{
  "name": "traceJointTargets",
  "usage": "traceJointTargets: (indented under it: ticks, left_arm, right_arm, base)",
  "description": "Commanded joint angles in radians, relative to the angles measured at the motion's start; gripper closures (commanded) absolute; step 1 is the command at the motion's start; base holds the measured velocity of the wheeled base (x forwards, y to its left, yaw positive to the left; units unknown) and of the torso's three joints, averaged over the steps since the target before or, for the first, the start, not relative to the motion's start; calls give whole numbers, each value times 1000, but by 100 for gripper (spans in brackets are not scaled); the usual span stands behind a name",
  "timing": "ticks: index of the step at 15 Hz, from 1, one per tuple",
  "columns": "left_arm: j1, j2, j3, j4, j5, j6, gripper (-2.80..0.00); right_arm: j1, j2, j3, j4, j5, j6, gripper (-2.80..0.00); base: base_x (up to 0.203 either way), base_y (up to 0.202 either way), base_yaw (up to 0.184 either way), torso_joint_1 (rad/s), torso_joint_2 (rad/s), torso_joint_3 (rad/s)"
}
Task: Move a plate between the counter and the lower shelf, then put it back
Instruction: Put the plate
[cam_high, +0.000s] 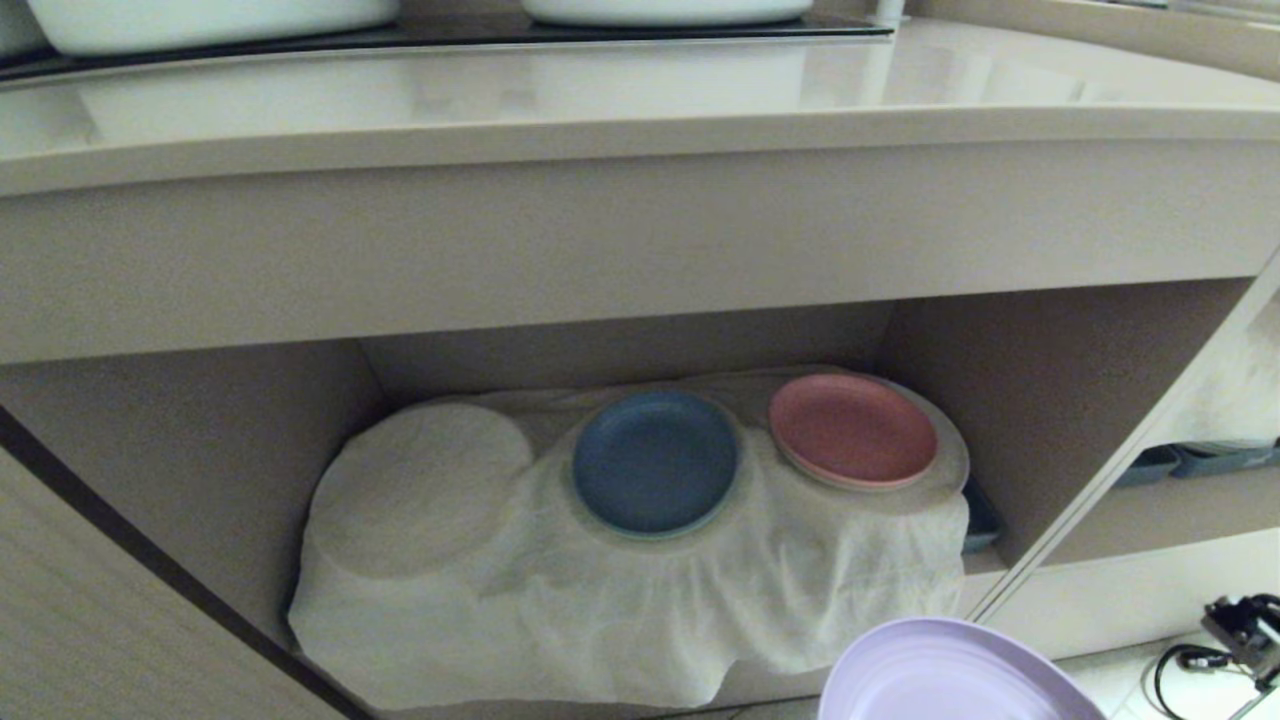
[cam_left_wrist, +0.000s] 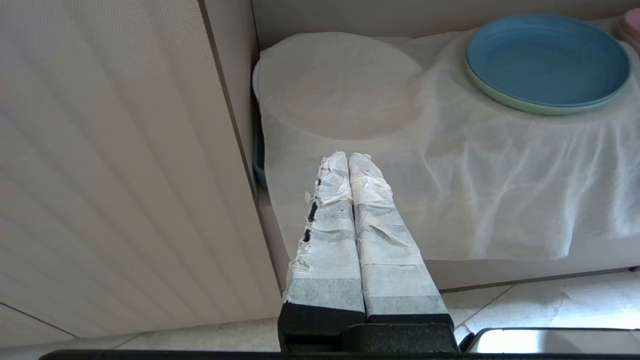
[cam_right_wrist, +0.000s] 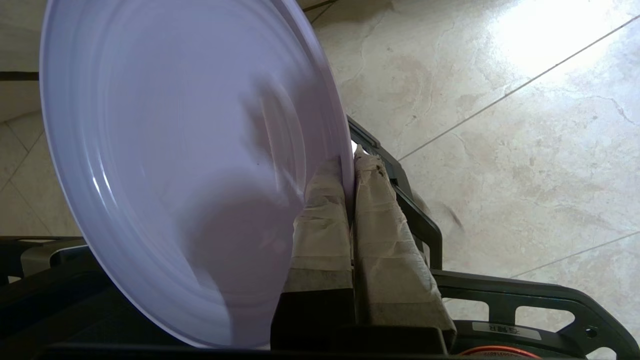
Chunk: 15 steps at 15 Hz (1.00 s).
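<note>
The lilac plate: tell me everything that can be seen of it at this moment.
The lilac plate is round, pale purple and glossy, seemingly plastic, with a low raised rim and faint concentric rings inside. It looks empty. The right gripper holds it by the rim, jaws shut on the edge, so the plate stands tilted above the tiled floor. In the head view only its upper part shows at the bottom edge, below and in front of the lower shelf; nothing else touches it.

Black right claw (cam_right_wrist: 350, 165), fingers (cam_right_wrist: 380, 235) wrapped in white tape.

left pincer (cam_left_wrist: 348, 160): fingers pressed together, empty | right pincer (cam_right_wrist: 348, 167): fingers clamped tight, held low
</note>
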Motion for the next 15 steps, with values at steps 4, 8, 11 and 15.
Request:
traceJointTargets:
  ticks: [4,8,11,15]
  left_arm:
    - [0,0,0,0,0,0,0]
    - [0,0,0,0,0,0,0]
    - [0,0,0,0,0,0,0]
    - [0,0,0,0,0,0,0]
  right_arm:
    - [0,-7,5,3,0,4,0]
    - [0,-7,3,3,0,6,0]
    - [0,-9,0,3,0,36,0]
    - [2,-14,0,5,-1,65,0]
  base:
    - [0,0,0,0,0,0]
    - [0,0,0,0,0,0]
    - [0,0,0,0,0,0]
    - [0,0,0,0,0,0]
